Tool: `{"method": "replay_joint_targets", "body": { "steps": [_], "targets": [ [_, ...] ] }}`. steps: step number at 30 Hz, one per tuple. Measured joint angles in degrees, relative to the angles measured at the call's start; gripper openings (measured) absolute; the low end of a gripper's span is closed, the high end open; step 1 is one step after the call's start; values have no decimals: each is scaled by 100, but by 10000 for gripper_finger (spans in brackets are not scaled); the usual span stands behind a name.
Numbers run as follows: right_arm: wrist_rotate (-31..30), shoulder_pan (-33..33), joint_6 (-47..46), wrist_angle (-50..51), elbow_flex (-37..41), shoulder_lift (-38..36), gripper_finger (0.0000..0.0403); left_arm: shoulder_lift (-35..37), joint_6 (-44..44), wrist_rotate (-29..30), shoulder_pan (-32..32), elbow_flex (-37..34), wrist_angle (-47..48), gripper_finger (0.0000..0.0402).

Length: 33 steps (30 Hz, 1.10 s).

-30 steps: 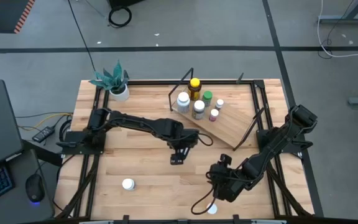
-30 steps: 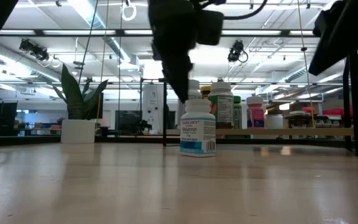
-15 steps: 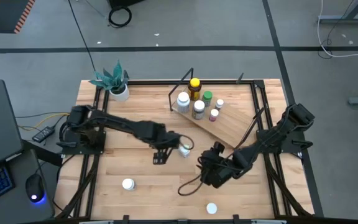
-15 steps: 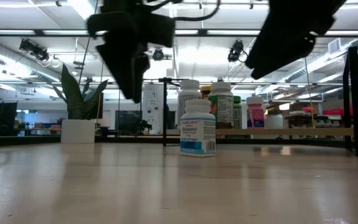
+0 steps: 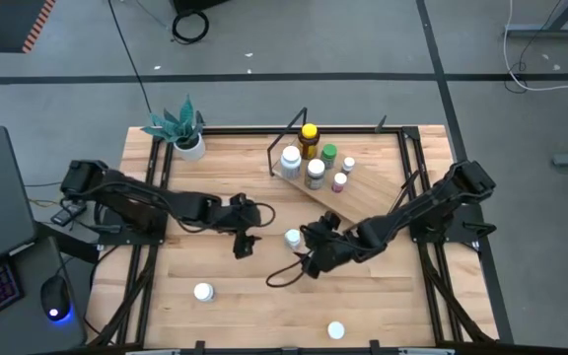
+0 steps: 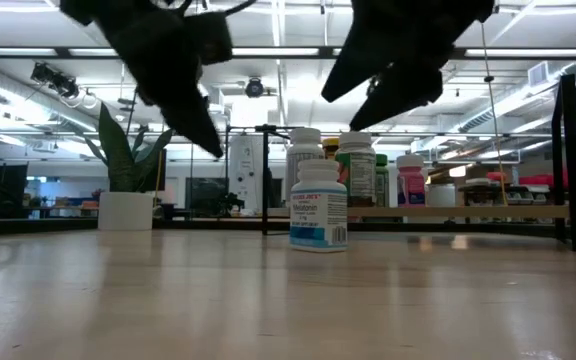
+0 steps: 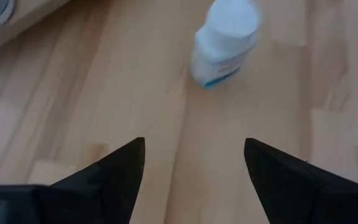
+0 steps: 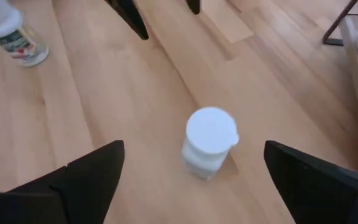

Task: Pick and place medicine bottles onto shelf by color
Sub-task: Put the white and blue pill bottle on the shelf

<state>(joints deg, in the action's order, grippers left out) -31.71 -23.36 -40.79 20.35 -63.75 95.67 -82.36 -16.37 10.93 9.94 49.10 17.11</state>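
A white-capped medicine bottle (image 5: 293, 238) with a blue label stands upright on its base in the middle of the table (image 6: 318, 205). My left gripper (image 5: 243, 245) hangs open and empty to its left, and the bottle shows ahead of it (image 7: 225, 37). My right gripper (image 5: 309, 258) is open and empty just near-right of the bottle, which shows between its fingers (image 8: 209, 140). The shelf (image 5: 358, 197) at the far middle carries several bottles (image 5: 314, 163), among them an amber one with a yellow cap (image 5: 309, 133). Two more white-capped bottles (image 5: 202, 292) (image 5: 335, 330) stand near the front edge.
A white pot with a green plant (image 5: 187, 133) stands at the far left corner. The shelf's black wire frame (image 5: 289, 128) rises at the far middle. Bare tabletop (image 5: 254, 286) lies between the middle bottle and the two front bottles.
My left gripper has drawn back toward the table's left edge, away from the middle bottle, which stays standing where it was. My right gripper has come from the front edge toward the far left, up close to that bottle.
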Motion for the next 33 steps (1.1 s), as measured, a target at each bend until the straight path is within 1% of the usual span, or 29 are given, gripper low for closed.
{"method": "replay_joint_targets", "body": {
  "steps": [4,5,8,10,15,19,24,28,33],
  "targets": [
    [74,174,54,-253,9,190,397,187,-379,103,80,-429,-386,279],
    [157,220,74,-444,-11,260,395,239,-436,167,138,-539,-499,279],
    [343,327,166,-477,0,424,391,289,-578,322,266,-776,-821,279],
    [424,409,184,-412,1,501,389,362,-667,355,336,-870,-707,279],
    [479,616,281,-423,0,538,387,478,-708,371,383,-853,-764,277],
    [520,777,337,-436,0,564,386,497,-852,606,379,-850,-757,270],
    [815,956,365,-424,0,565,380,490,-880,781,379,-850,-754,256],
    [1037,1017,351,-441,0,583,371,489,-897,794,381,-850,-751,244],
    [1271,1054,342,-597,-2,774,359,487,-1049,794,382,-850,-748,230]
  ]
}}
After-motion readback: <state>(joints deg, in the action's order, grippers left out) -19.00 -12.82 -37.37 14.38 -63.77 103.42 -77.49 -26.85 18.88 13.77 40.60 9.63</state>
